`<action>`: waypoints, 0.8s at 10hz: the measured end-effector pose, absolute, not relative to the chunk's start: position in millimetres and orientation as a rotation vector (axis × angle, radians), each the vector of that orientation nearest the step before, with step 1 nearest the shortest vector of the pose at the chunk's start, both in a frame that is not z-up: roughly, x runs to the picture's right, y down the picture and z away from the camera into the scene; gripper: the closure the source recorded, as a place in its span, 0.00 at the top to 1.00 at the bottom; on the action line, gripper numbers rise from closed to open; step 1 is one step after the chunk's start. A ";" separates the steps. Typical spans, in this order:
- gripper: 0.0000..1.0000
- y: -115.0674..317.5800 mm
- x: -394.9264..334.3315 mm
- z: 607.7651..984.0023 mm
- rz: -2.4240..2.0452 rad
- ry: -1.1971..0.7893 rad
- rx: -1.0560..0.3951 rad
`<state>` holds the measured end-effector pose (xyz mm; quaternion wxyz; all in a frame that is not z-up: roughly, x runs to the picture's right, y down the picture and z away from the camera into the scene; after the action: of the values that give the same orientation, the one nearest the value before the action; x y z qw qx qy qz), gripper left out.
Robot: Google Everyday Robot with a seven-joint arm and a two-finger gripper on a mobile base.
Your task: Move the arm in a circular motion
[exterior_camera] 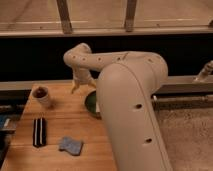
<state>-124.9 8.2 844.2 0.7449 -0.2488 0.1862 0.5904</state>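
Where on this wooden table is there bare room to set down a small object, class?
The table is bare in the middle, bordered by the cup, the black striped object, the blue cloth and the green bowl. The right side is crowded: the arm covers it, with its gripper between cup and bowl.

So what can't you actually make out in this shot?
- Green bowl, camera view: the arm covers most of it, so its contents are hidden.
- Gripper, over the table's far side between cup and bowl: too small to make out any detail.
- Cup: something dark inside, unidentifiable.
- Arm's base: cut off by the bottom edge.
- Table: its right part is behind the arm.
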 end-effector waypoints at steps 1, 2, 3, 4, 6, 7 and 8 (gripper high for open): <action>0.80 7.3 -120.6 844.6 1.294 0.412 -0.539; 0.80 7.6 -118.2 845.0 1.294 0.418 -0.537; 0.80 7.6 -122.9 844.8 1.293 0.413 -0.542; 0.80 6.1 -123.0 844.9 1.287 0.402 -0.545; 0.80 1.9 -133.8 836.5 1.232 0.363 -0.551; 0.80 7.3 -144.9 828.1 1.201 0.341 -0.557; 0.80 16.1 -149.5 818.2 1.170 0.327 -0.559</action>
<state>-149.5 16.1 818.2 0.7848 -0.2591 0.1515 0.5423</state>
